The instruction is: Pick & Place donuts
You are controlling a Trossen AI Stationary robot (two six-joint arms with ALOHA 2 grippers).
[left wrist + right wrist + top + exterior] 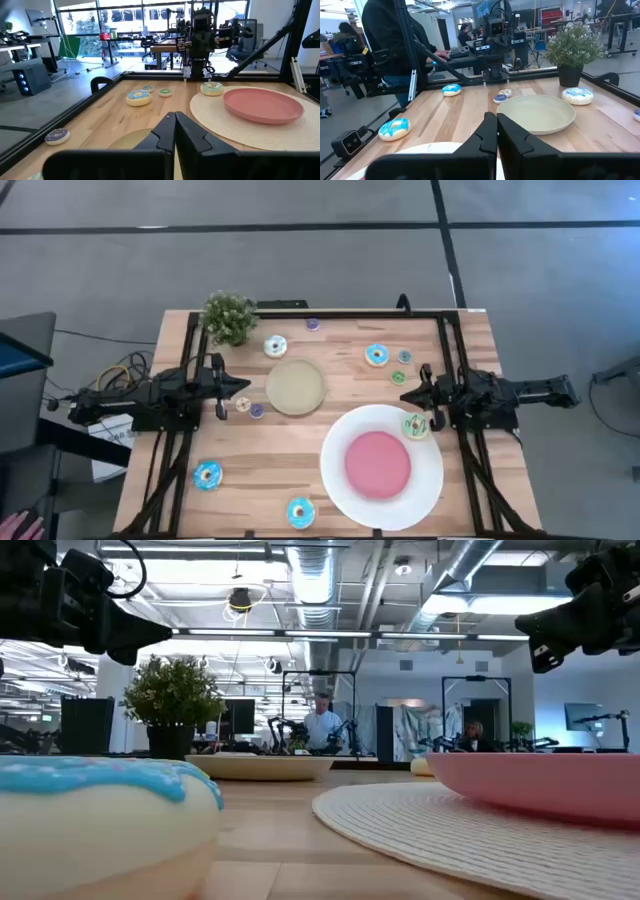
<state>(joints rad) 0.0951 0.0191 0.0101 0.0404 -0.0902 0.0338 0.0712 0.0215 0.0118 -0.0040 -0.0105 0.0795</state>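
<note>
Several toy donuts lie flat on the wooden table. A white-and-blue one (276,346) sits near the plant, and a blue-iced one (376,355) at the far right with tiny ones (404,356) beside it. Two blue ones (207,475) (300,512) lie near the front edge. A green-iced one (416,425) rests on the white placemat's edge (335,435). A tiny cream one (242,404) and a purple one (257,410) lie by my left gripper (222,392), which is shut, raised and holds nothing. My right gripper (425,388) is also shut, raised and holds nothing.
A tan round plate (296,386) stands mid-table. The big white placemat has a pink plate on it and takes up the near right. A potted plant (229,317) stands at the far left corner. A black frame rail (350,314) runs along the far edge. People work in the room beyond.
</note>
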